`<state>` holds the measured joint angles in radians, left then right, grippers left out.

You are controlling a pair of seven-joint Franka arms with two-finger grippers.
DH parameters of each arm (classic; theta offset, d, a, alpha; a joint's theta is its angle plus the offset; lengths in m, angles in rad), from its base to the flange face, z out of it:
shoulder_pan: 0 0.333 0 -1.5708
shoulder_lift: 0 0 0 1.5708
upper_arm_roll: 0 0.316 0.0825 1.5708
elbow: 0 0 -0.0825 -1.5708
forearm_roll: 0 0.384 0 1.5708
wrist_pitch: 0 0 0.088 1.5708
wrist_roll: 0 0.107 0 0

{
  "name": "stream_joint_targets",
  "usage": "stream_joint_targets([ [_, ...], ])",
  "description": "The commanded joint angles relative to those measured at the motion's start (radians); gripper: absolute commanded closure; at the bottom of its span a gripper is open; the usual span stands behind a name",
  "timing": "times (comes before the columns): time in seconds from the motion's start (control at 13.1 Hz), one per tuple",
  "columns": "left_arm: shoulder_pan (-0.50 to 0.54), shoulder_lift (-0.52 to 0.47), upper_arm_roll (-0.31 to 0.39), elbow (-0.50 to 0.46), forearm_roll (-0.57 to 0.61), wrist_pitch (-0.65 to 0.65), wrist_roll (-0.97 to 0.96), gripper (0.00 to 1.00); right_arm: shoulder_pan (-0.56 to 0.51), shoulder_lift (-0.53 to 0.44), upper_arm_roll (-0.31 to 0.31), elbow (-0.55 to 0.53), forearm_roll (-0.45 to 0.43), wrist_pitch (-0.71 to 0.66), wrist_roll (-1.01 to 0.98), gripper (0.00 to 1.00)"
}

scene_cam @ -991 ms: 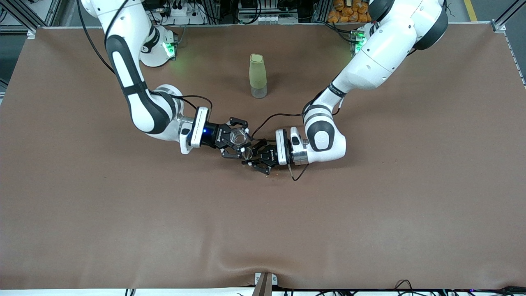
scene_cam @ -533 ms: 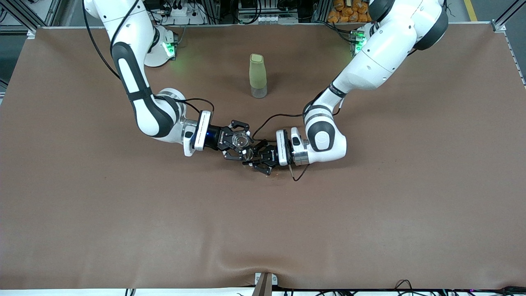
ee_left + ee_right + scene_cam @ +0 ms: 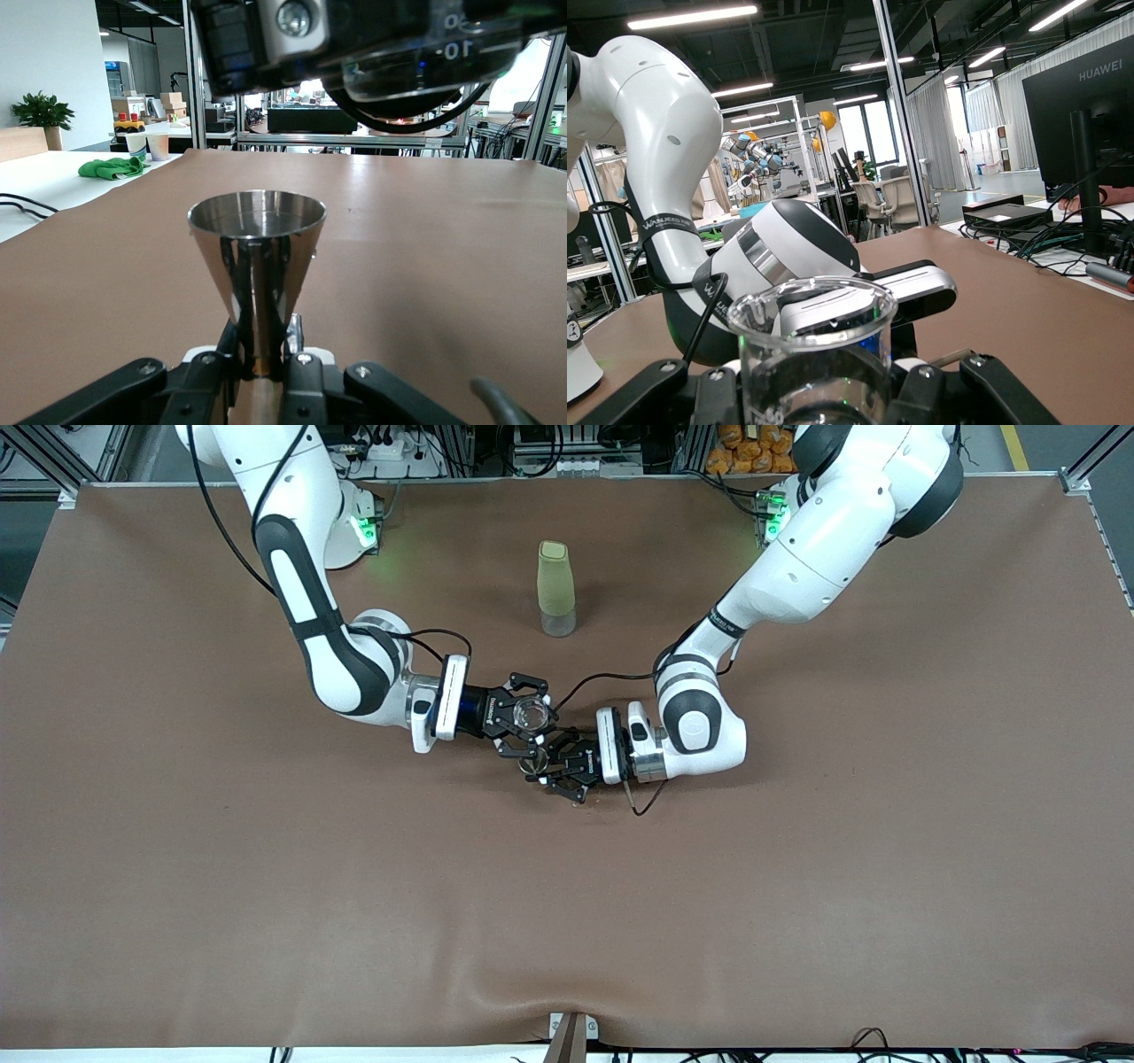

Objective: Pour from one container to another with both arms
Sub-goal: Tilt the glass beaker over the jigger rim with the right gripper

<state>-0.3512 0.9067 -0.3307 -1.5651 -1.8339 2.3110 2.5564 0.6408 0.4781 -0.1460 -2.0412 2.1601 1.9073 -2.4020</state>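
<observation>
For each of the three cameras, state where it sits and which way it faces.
Front view: high across the table, facing both white arms and the tall pale-green bottle.
Left wrist view: on the left arm, looking along its end effector at the held steel cone-shaped cup.
Right wrist view: on the right arm, looking over its end effector and held clear glass beaker toward the left arm.
Shared: cup and beaker also show in front.

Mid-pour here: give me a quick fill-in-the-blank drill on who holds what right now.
1. The left gripper is shut on a metal ____.
2. The right gripper is shut on a clear glass ____.
3. The tall green bottle stands ____ from the front camera than both grippers.

Missing words: jigger cup; beaker; farther
</observation>
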Motion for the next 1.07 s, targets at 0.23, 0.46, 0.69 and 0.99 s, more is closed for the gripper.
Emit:
stream_joint_targets([
  [0.23, 0.0, 0.006, -0.001, 0.011, -0.042, 0.007, 0.018, 1.0, 0.007, -0.026, -0.003, -0.057, 0.029, -0.043, -0.019, 1.0],
  [0.46, 0.001, 0.006, -0.001, 0.01, -0.042, 0.007, 0.018, 1.0, 0.007, -0.027, -0.003, -0.057, 0.029, -0.043, -0.011, 1.0],
  [0.69, 0.001, 0.005, -0.001, 0.007, -0.042, 0.007, 0.018, 1.0, 0.005, -0.027, -0.001, -0.056, 0.029, -0.043, 0.084, 1.0],
  [0.99, 0.001, 0.005, -0.002, 0.004, -0.042, 0.005, -0.002, 1.0, 0.005, -0.032, -0.001, -0.053, 0.029, -0.042, 0.257, 1.0],
])
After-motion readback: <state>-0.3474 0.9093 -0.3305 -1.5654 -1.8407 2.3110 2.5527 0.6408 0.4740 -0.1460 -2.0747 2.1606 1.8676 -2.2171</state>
